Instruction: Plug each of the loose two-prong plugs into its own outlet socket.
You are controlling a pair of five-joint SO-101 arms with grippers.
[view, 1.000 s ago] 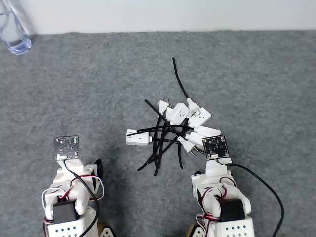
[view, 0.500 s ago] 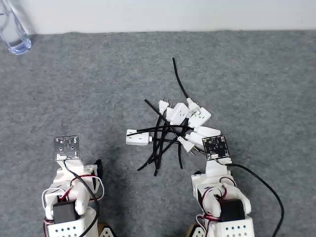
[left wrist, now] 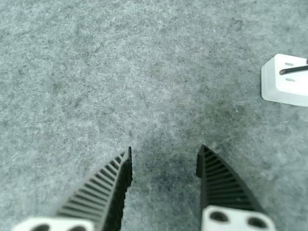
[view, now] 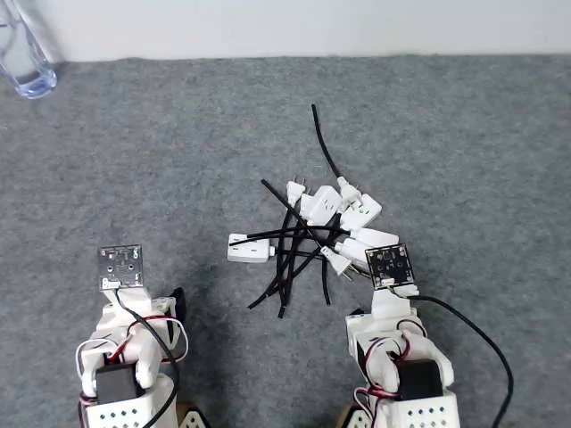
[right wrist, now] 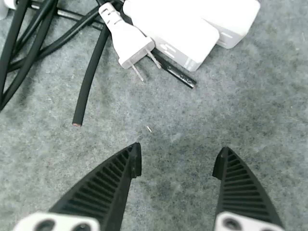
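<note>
Sprawling near the middle of the grey tabletop (view: 134, 160) is a tangle of black cords (view: 290, 259), with white two-prong plugs and white outlet sockets mixed through it. One lone socket (view: 250, 247) lies at the heap's left edge, apart from the others, with a cord running across its top. A cluster of sockets (view: 343, 209) sits bunched together on the far right of the heap, the blocks touching or just beside one another. A loose plug (view: 335, 260) lies on the near side of the tangle, prongs bare on the felt and aimed towards the right arm, just beside the nearest socket block. Next to it a cut cord end (right wrist: 77, 122) rests on the felt.

From where I stand, the right hand (right wrist: 180, 148) hangs low over bare felt just short of that plug, its fingers parted partway and nothing between them. The left hand (left wrist: 165, 150) is well apart from the heap, also low over the felt, fingers slightly less parted and empty, with the lone socket off to one side of it.

Over in the far left corner a clear container (view: 25, 58) stands at the tabletop's edge.
</note>
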